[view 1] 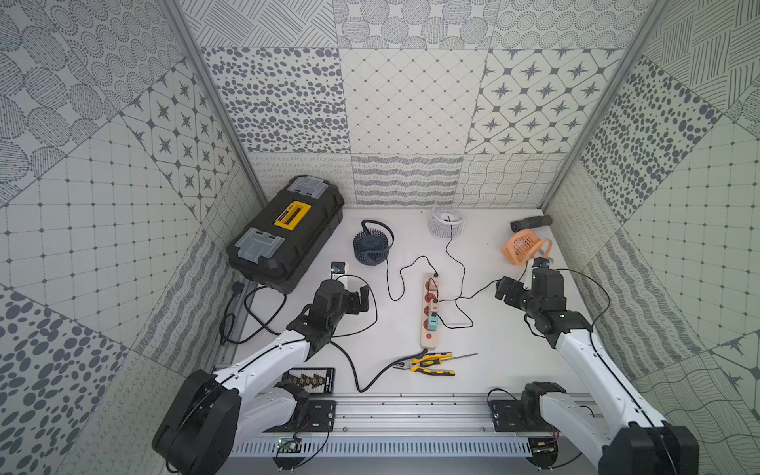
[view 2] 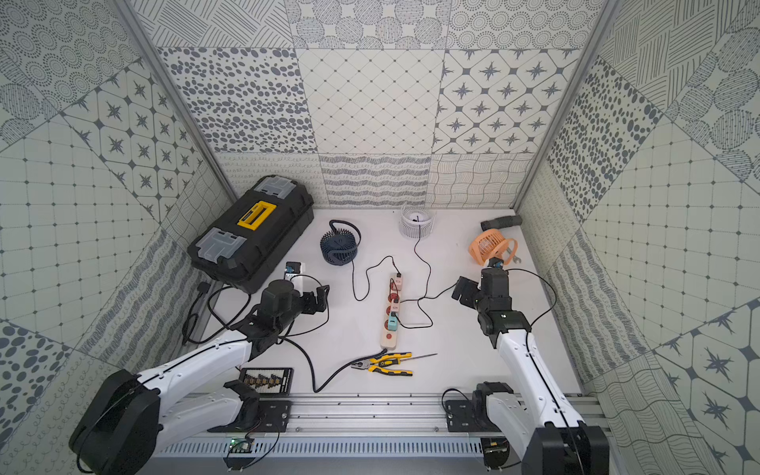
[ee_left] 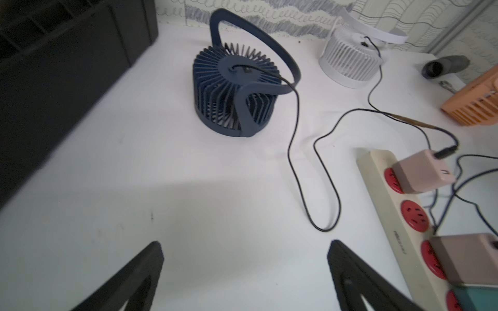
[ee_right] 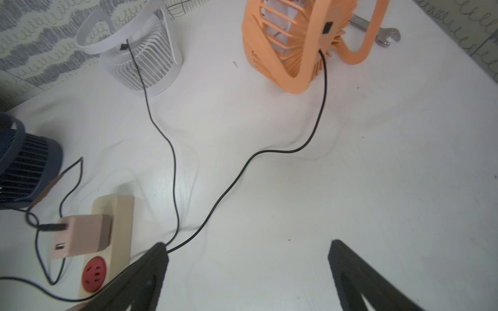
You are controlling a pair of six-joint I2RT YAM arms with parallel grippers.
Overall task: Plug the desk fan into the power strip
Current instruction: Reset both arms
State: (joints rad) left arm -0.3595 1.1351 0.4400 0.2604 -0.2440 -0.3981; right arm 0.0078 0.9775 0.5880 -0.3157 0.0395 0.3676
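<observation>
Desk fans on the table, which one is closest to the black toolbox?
The navy blue fan, just beside the toolbox; the white fan and orange fan stand farther off.

power strip (ee_left: pixel 390 223): cream body, round red sockets, red button. On it, pink adapter (ee_left: pixel 423 172), second pink adapter (ee_left: pixel 469 258), teal adapter (view 1: pixel 432 323).
Fans: navy fan (view 1: pixel 372 246), white fan (view 1: pixel 446 222), orange fan (view 1: pixel 520 246). fan leads (ee_right: pixel 174 167) are thin and black.
toolbox (view 1: pixel 288 234): black, yellow handle, grey latches.
pliers (view 1: pixel 432 365): yellow-and-black grips, dark steel nose.
wrench (ee_right: pixel 359 23): silver.
roll (view 1: pixel 530 222): dark grey.
table (view 1: pixel 493 349): plain white.
rail (view 1: pixel 411 411): bare silver.
left arm (view 1: pixel 263 357) and right arm (view 1: pixel 588 362): white shells, black joints.
walls (view 1: pixel 411 103): off-white tiles printed in grey-blue, with blobs, stars, diamond grid, squiggles, wavy lines, dotted rings and hatched circles.
</observation>
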